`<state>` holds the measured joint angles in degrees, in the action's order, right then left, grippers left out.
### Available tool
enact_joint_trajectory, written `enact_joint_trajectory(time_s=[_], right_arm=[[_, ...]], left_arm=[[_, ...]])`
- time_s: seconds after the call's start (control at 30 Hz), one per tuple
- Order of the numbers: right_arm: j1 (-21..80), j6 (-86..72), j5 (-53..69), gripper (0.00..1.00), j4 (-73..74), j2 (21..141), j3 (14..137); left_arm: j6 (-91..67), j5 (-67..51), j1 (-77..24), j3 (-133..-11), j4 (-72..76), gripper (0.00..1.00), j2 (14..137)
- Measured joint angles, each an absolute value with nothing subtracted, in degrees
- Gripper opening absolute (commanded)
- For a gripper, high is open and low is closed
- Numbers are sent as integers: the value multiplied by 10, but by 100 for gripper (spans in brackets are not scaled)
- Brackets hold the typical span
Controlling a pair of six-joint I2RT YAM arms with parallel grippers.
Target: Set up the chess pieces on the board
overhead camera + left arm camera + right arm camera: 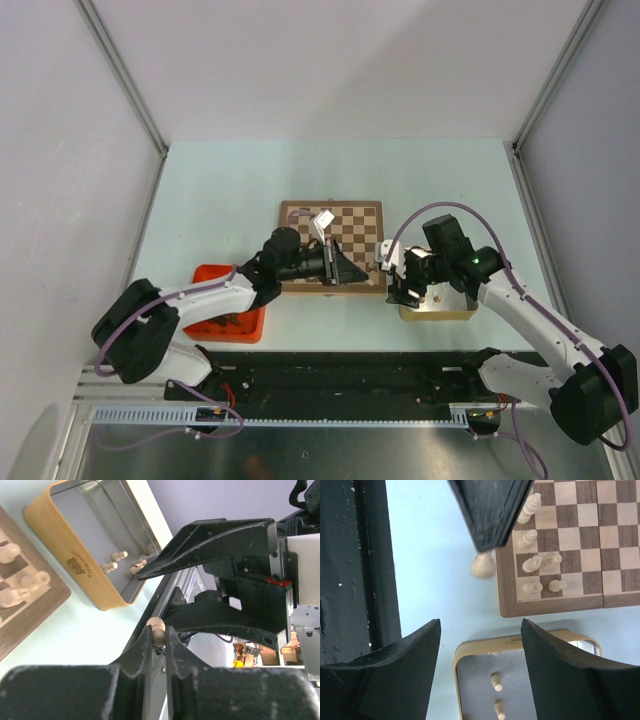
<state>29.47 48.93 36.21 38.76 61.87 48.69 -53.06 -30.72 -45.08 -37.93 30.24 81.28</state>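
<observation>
The left jaws are pinched shut on one pale chess piece point(157, 628), whose rounded head shows between the black fingertips point(142, 647). The held piece hangs just off the near edge of the board point(555, 607), close to the board's near right corner. It hangs well clear of the bench point(430, 555).

The right jaws stand wide apart with nothing between them. They hover over the end of a gold tin point(470, 652) that faces the board. The tin sits on the bench just beside the board's near right corner, with a strip of bench between them. A few pale pieces point(496, 681) rest inside the tin. More of them stand on the squares at the board's near right corner.

A red tray point(212, 273) lies on the bench near the board's near left corner, partly under the left arm point(215, 295).
</observation>
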Motion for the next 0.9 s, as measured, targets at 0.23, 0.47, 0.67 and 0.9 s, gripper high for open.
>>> enact_joint_trajectory(time_s=[0.23,0.47,0.67,0.9], right_arm=[[276,507,362,70,412,607,495],[274,514,346,70,422,607,496],[273,516,329,70,422,610,496],[272,516,314,70,422,615,496]], left_arm=[[-479,-301,-409,-377,219,0,754],[-395,-273,-359,-384,84,0,670],[-337,-272,-284,-400,-1,0,623],[-284,-271,-237,-433,-76,0,608]])
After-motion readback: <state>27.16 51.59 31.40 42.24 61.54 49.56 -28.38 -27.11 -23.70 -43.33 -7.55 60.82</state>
